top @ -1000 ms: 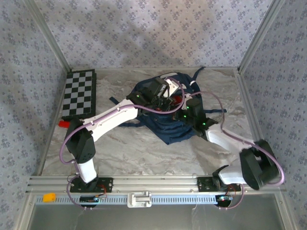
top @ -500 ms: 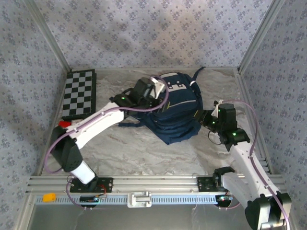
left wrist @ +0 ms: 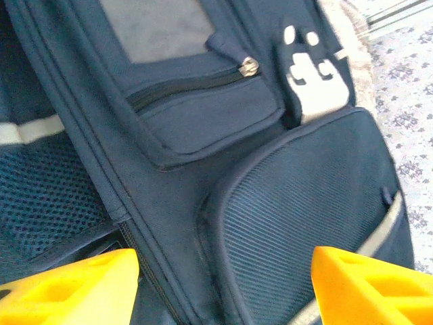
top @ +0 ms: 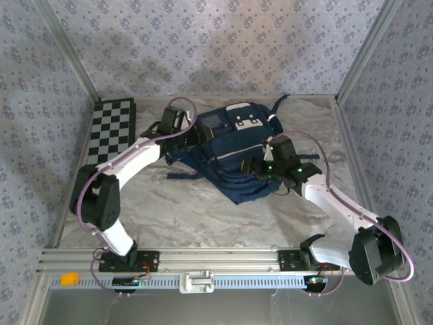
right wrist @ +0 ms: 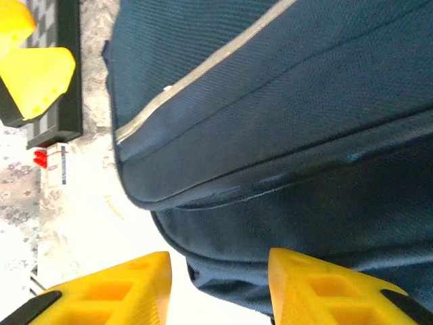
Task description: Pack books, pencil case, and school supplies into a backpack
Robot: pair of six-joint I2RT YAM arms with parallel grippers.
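- Two grippers have changed since a second ago: both were pinched together in the gaping top of the backpack (top: 237, 186), and both now stand with their fingers apart, holding nothing.
- We see the left gripper (top: 195, 133) further left than half a second ago, at the backpack's far-left corner. In its wrist view the left gripper (left wrist: 224, 257) hovers over the navy front, with a zip pocket (left wrist: 203, 101), a white patch (left wrist: 314, 88) and a mesh pocket (left wrist: 298, 217) below it.
- We see the right gripper (top: 252, 166) back at the backpack's right flank; half a second ago it had drawn off to the right, clear of the fabric. In its own view the right gripper (right wrist: 218, 256) brackets the backpack's lower edge, a grey-white trim stripe (right wrist: 203, 74) running above.
- The backpack lies mid-table (top: 169, 203), front panel up, where a second ago it sagged open with red showing.
- A chequered board (top: 111, 132) lies flat at the far left, apart from the backpack; the left forearm crosses the gap between them.
- One dark strap (top: 283, 103) trails off the backpack's far side, another (top: 179, 175) off its left.
- An orange block (top: 69, 278) sits on the near rail.
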